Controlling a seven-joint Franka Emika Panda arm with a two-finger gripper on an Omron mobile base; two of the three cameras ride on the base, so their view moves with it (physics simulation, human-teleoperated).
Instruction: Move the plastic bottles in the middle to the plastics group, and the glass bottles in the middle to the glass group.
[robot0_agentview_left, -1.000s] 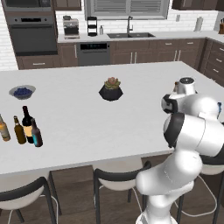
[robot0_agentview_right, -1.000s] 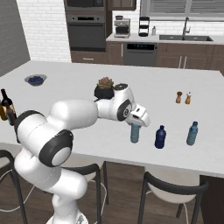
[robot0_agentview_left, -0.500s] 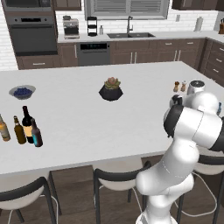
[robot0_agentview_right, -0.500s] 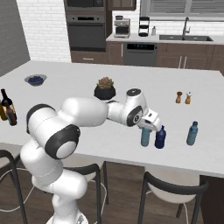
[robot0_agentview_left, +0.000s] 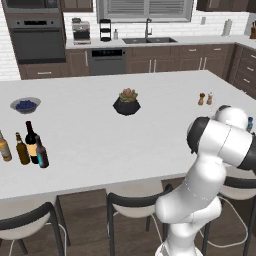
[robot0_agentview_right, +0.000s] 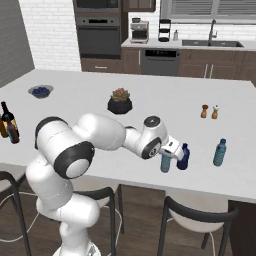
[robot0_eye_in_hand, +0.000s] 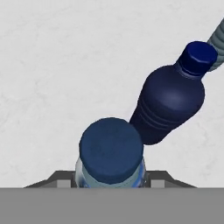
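Near the front edge of the bench (robot0_agentview_right: 100, 92), the tool (robot0_agentview_right: 171, 149) is closed on the light-blue plastic bottle (robot0_agentview_right: 165, 162), just beside the dark-blue bottle (robot0_agentview_right: 183, 157); next it probably must set it down and release.

Three cameras, one table

Both base views look forward and down across the table (robot0_agentview_left: 100, 135) from behind the arm, left and right, sharing its top; the hand view peers close down onto a bottle cap (robot0_eye_in_hand: 111, 149).
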